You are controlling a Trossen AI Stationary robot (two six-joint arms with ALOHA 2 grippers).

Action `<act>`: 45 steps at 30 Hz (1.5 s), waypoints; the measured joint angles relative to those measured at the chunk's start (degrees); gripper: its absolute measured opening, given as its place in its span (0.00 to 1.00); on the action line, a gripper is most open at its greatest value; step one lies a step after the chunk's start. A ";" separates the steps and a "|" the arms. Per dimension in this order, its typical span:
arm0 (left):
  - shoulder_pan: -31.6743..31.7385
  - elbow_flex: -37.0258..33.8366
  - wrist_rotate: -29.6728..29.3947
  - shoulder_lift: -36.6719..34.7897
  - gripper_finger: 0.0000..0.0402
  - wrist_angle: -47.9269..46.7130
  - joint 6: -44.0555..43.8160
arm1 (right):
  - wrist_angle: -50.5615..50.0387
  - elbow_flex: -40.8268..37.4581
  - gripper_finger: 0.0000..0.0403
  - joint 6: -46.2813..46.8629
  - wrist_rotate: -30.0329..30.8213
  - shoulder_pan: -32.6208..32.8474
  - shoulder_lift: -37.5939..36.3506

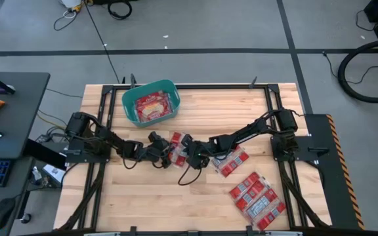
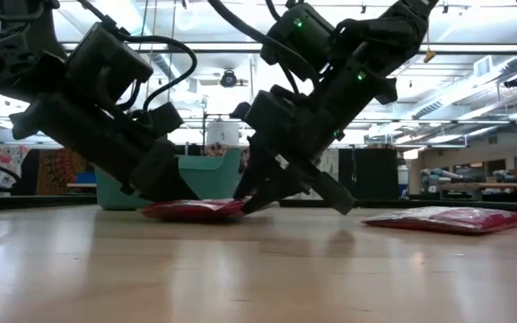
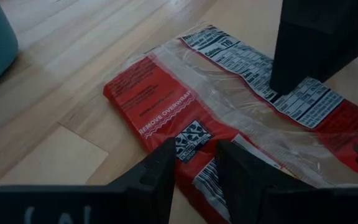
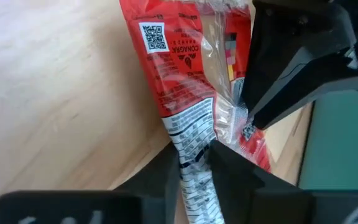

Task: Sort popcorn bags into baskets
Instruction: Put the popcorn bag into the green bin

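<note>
Early stage — some popcorn bags [image 1: 153,107] in teal basket [image 1: 129,103], most on surface [image 1: 143,196]; right end effector [image 4: 191,163] pinching middle bag [image 4: 188,109], left end effector [image 3: 196,163] slightly spread over it.

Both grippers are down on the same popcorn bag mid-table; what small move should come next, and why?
Probably the right gripper should finish pinching, then lift a little. Its fingers straddle the popcorn bag's edge, the bag is gathered up between them, and the left gripper sits open at the opposite end. The teal basket stands nearby.
</note>
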 joint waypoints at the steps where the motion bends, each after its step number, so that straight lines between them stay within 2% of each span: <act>1: -0.19 -0.02 -0.04 0.00 0.30 0.03 0.07 | -0.15 0.00 0.21 0.76 -0.05 -0.01 0.00; 4: -1.24 -0.23 0.35 -1.35 0.30 -0.98 1.72 | -0.58 0.08 0.12 1.92 -0.32 0.00 0.00; 8: -3.44 -0.35 2.44 -7.22 0.30 -6.05 4.32 | -0.52 0.27 0.02 2.92 -0.06 0.16 -0.01; 15: -8.69 -0.38 2.03 -22.22 0.30 -20.72 3.46 | -2.67 2.15 0.02 3.48 8.57 1.29 -0.24; 21: -14.75 -0.31 1.17 -30.28 0.30 -26.71 2.44 | -10.15 8.30 0.02 3.17 15.53 1.68 -0.30; 30: -25.51 -0.24 -10.91 -37.41 0.30 -31.63 2.30 | -12.50 15.74 0.02 -0.33 24.24 1.20 -4.17; 37: -29.69 -3.27 -17.42 -40.06 0.30 -30.32 1.98 | -11.88 22.13 0.02 0.58 20.90 -4.11 -3.57; 45: -30.40 -3.39 -14.81 -42.19 0.30 -29.93 2.24 | -11.75 34.48 0.02 1.14 17.08 -9.68 6.29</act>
